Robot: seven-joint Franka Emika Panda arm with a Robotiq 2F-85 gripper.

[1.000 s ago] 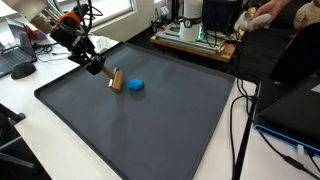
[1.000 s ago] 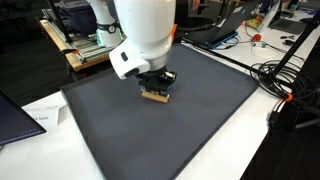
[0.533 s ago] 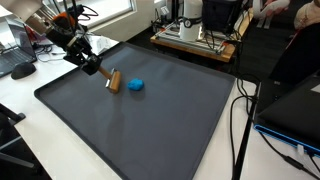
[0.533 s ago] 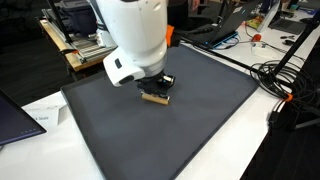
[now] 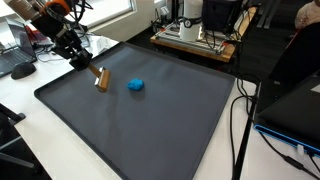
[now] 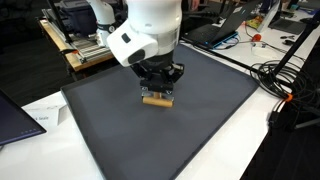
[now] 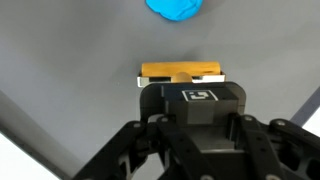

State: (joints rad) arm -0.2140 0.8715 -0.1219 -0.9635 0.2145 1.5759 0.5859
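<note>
Gripper is seen directly above the wooden block, fingertips at its top. The jaws are closed on the block's handle. The block is held above the dark mat near an edge. A blue lump is noted beyond it, apart.

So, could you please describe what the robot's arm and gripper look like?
The arm has bulky, rounded white links, with orange parts and dark cables near the wrist. The gripper is black, built of linked bars, with a small white square label.
</note>
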